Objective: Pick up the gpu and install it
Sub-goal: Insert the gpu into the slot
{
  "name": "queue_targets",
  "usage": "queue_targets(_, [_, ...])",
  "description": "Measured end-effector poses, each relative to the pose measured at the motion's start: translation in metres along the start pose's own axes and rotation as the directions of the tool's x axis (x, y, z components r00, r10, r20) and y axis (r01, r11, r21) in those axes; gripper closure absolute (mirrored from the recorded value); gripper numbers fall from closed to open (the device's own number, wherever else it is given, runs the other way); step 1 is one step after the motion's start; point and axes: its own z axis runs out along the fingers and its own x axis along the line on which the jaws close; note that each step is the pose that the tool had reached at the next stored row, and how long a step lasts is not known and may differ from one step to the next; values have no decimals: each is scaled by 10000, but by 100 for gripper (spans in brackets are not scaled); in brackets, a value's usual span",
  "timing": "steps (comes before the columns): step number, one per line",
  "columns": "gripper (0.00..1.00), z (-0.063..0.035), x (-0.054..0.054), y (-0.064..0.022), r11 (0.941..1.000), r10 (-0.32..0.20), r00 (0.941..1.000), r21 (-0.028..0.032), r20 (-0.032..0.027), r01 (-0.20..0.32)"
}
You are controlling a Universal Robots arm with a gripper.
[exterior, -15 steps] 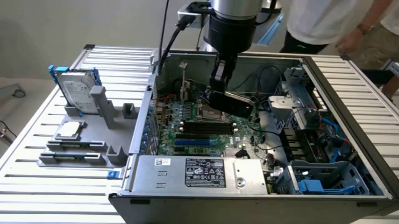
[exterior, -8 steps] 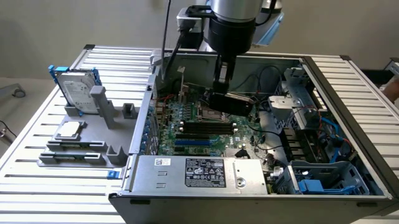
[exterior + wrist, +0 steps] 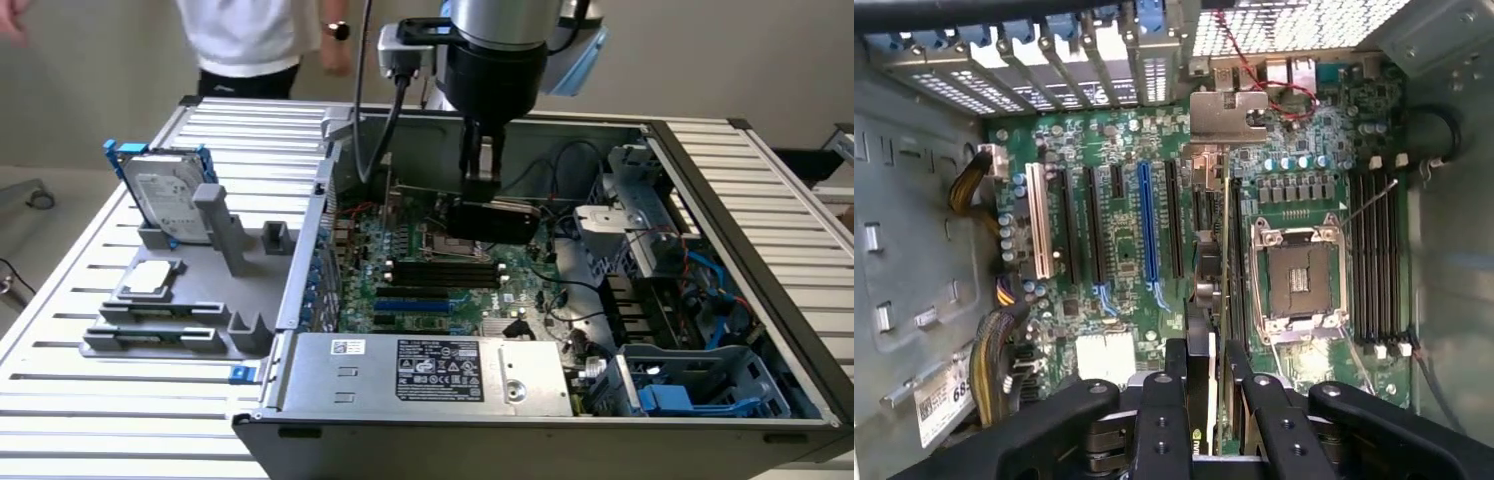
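Observation:
The gpu (image 3: 494, 222) hangs edge-down inside the open computer case (image 3: 747, 190), just above the motherboard (image 3: 427, 290). My gripper (image 3: 481, 190) is shut on its upper edge. In the wrist view the gpu (image 3: 1220, 290) appears edge-on between the two black fingers (image 3: 1164, 400), with its silver end bracket (image 3: 1229, 112) toward the case's slot covers. It hovers between the black expansion slots and the CPU socket (image 3: 1294, 270), to one side of the long blue slot (image 3: 1144, 220). The gripper (image 3: 1206, 395) holds the card roughly parallel to the slots.
A grey fixture (image 3: 200, 300) outside the case on the exterior view's left holds a hard drive in a blue frame (image 3: 167, 190) and a small silver chip (image 3: 150, 280). The power supply (image 3: 427, 370) lies along the case front. A person (image 3: 254, 40) stands behind the table.

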Motion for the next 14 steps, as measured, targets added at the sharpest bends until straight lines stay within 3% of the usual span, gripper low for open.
queue_targets(4, [74, 16, 2, 37, 9994, -340, 9994, 13, 1, 340])
queue_targets(8, [74, 41, 13, 152, 9992, -366, 9993, 130, 1, 366])
queue_targets(14, [74, 60, 89, 311, 9990, -380, 9993, 229, 2, 380])
